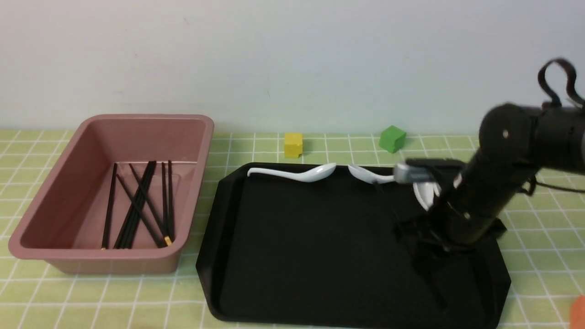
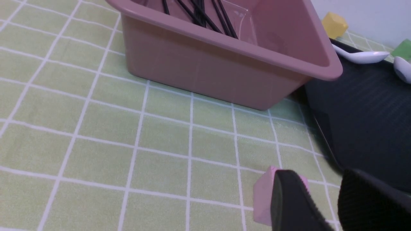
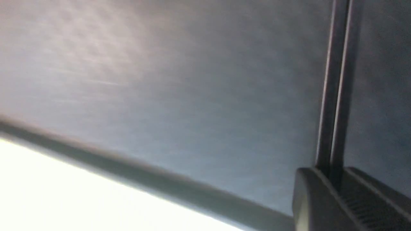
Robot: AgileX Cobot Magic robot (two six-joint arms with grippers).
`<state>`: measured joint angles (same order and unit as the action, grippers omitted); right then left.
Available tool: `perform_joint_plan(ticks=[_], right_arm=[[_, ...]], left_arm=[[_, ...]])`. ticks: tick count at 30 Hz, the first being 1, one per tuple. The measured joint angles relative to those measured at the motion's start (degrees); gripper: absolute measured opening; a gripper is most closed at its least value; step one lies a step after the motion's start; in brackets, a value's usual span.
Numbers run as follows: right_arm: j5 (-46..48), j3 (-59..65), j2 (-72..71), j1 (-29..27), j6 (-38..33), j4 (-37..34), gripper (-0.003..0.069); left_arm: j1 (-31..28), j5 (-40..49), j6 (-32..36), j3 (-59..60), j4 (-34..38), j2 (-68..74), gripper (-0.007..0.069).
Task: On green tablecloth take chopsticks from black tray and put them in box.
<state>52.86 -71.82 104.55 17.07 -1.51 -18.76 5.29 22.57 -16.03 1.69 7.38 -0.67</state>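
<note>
Two slim black chopsticks [image 3: 337,96] sit pinched in the right gripper [image 3: 335,175] toward the black serving tray's [image 1: 320,256] three o'clock side, apparently clasped together for one trip to the dusty-pink bin [image 1: 109,266] at nine o'clock, where others [image 1: 147,183] lie.

Even, fairly bright light in the front view, its right side motion-blurred; the right wrist view is soft — lower left blown-out white.
</note>
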Motion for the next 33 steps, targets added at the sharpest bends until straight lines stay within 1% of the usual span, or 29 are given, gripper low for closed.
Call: perform_joint_plan(ticks=[2,4,8,11,12,15,19,21,24,26,27,28,30,33], right_arm=[[0.65,-4.50,-0.13,2.36,-1.94,-4.12,0.0104],[0.57,-8.83,0.31,4.79,-3.12,-6.59,0.0104],[-0.51,-19.86,3.36,10.04,-3.85,-10.21,0.0104],[-3.90,-29.01,8.47,14.26,-4.75,-11.31,0.0104],[-4.23,-30.24,8.88,14.55,-4.99,-11.44,0.0104],[-11.17,-39.71,16.31,19.16,-6.23,-12.78,0.0104],[-19.06,-47.70,24.69,23.72,-6.48,-15.34,0.0111],[-21.06,-49.32,26.82,24.96,-6.56,-15.59,0.0125],[-24.97,-50.88,30.28,27.07,-6.63,-16.13,0.0190],[-26.27,-51.01,31.32,27.81,-6.80,-16.19,0.0246],[-26.34,-51.01,31.48,27.95,-6.78,-16.13,0.0259],[-26.45,-51.01,31.93,28.21,-6.86,-15.77,0.0298],[-25.43,-51.06,32.06,28.22,-6.86,-14.15,0.0338],[-23.38,-51.06,31.64,28.16,-6.86,-11.48,0.0340]], left_arm=[[0.00,0.00,0.00,0.00,0.00,0.00,0.0239],[0.00,0.00,0.00,0.00,0.00,0.00,0.0239],[0.00,0.00,0.00,0.00,-0.05,0.00,0.0239],[0.00,0.00,0.00,0.00,-0.05,0.00,0.0239],[0.00,0.00,0.00,0.00,-0.05,0.00,0.0239],[0.00,0.00,0.00,0.00,-0.05,0.00,0.0239],[0.00,0.00,0.00,0.00,-0.05,0.00,0.0239],[0.00,0.00,0.00,0.00,-0.05,0.00,0.0239],[0.00,0.00,0.00,0.00,-0.05,0.00,0.0239],[0.00,0.00,0.00,0.00,-0.05,0.00,0.0239],[0.00,0.00,0.00,0.00,-0.05,0.00,0.0239],[0.00,0.00,0.00,0.00,-0.05,0.00,0.0239],[0.00,0.00,0.00,0.00,0.00,0.00,0.0239],[0.00,0.00,0.00,0.00,0.00,0.00,0.0239]])
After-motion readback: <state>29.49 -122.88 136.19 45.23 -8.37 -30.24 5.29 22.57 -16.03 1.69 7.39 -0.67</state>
